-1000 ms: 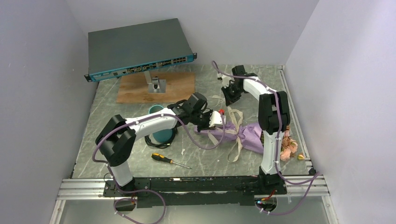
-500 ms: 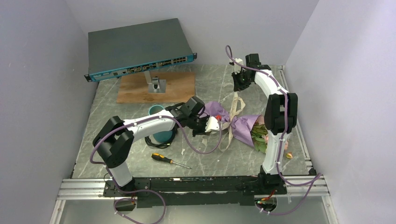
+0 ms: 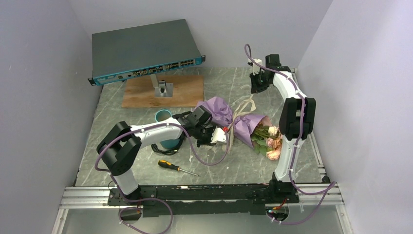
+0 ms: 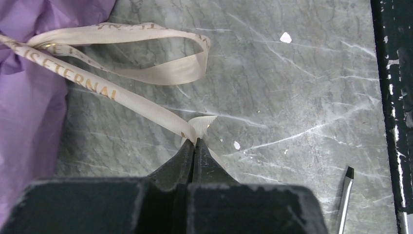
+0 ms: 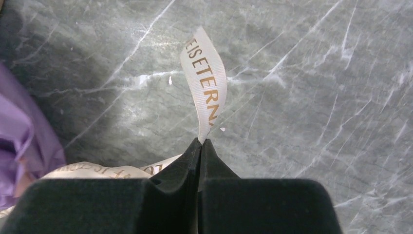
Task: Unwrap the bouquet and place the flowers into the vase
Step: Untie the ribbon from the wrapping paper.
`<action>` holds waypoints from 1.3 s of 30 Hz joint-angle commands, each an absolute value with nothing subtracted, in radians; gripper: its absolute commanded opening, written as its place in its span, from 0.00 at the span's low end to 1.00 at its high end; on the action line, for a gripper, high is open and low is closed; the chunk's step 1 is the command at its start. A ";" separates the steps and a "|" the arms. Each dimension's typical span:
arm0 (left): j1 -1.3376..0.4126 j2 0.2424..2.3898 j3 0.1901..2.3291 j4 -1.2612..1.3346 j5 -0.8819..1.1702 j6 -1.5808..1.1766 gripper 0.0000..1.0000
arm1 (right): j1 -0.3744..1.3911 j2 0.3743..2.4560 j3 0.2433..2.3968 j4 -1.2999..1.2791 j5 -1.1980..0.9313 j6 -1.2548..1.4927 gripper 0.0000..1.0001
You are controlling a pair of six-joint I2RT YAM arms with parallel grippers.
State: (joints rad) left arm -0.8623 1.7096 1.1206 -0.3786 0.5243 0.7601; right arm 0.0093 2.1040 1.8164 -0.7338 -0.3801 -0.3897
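left gripper [image 4: 196, 144] and right gripper [image 5: 200, 142] each clamped on cream fabric ribbon [image 4: 100, 88] printed "IS ETERNAL", off purple-paper rose bouquet [image 3: 246, 127]

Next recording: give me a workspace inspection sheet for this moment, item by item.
Surface: grey marbled table, white flecks.
Job's things: bouquet on its side, purple paper on; flowers in it; vase upright, no stems in it.
Clutter: screwdriver, network switch, wooden board.
Grippers: left gripper and right gripper each shut on one end of the ribbon.
Cables: purple cable along each arm; black cable coil at the vase.
Surroundings: plain pale walls.
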 commanded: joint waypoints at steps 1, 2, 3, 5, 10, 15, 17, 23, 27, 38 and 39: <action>-0.882 1.674 1.080 -0.463 0.560 0.781 0.00 | -0.035 2.085 1.816 -0.623 -0.329 -0.427 0.00; -0.883 1.671 1.074 -0.467 0.560 0.785 0.00 | -0.040 2.084 1.816 -0.618 -0.322 -0.430 0.00; -0.884 1.669 1.069 -0.471 0.560 0.787 0.00 | -0.047 2.084 1.818 -0.615 -0.320 -0.433 0.00; -0.886 1.667 1.062 -0.478 0.561 0.793 0.00 | -0.060 2.087 1.823 -0.611 -0.317 -0.435 0.00; -0.892 1.669 1.048 -0.489 0.553 0.800 0.00 | -0.087 2.093 1.832 -0.591 -0.306 -0.437 0.00; -0.893 1.675 1.047 -0.526 0.552 0.814 0.00 | -0.103 2.090 1.821 -0.557 -0.295 -0.437 0.00; -0.893 1.671 1.043 -0.536 0.552 0.815 0.00 | -0.105 2.090 1.821 -0.549 -0.289 -0.442 0.00; -0.894 1.656 1.033 -0.570 0.554 0.818 0.00 | -0.116 2.096 1.830 -0.516 -0.255 -0.469 0.00; -0.896 1.654 1.026 -0.580 0.548 0.824 0.00 | -0.136 2.114 1.877 -0.512 -0.243 -0.480 0.00; -0.895 1.657 1.019 -0.604 0.547 0.830 0.00 | -0.207 2.134 1.976 -0.494 -0.208 -0.540 0.00; -0.896 1.656 1.019 -0.610 0.548 0.830 0.00 | -0.212 2.134 1.979 -0.490 -0.206 -0.545 0.00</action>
State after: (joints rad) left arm -0.8818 1.6836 1.0401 -0.4911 0.5072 0.8188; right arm -0.1753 2.1452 1.9182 -0.6174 -0.2745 -0.4858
